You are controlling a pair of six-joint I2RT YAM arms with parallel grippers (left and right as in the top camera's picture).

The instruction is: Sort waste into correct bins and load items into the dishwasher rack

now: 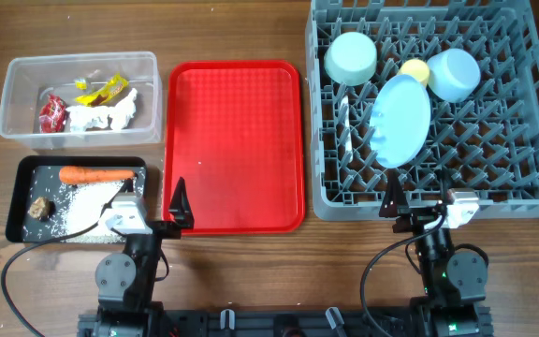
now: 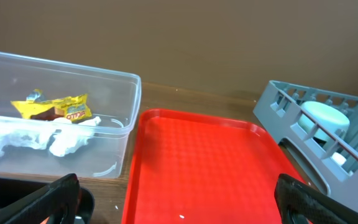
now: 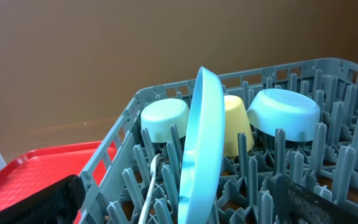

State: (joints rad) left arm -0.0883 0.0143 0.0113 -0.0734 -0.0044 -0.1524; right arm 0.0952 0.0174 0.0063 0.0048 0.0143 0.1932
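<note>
The grey rack holds a pale green bowl, yellow cup, light blue bowl, upright blue plate and white spoon. The clear tub holds red wrapper, yellow wrapper and tissue. The black tray holds a carrot, rice and a brown lump. My left gripper is open and empty at the red tray's near-left corner. My right gripper is open and empty at the rack's front wall.
A flat red serving tray lies between the bins and the rack, with a stray rice grain on it. Both arm bases stand at the table's front edge.
</note>
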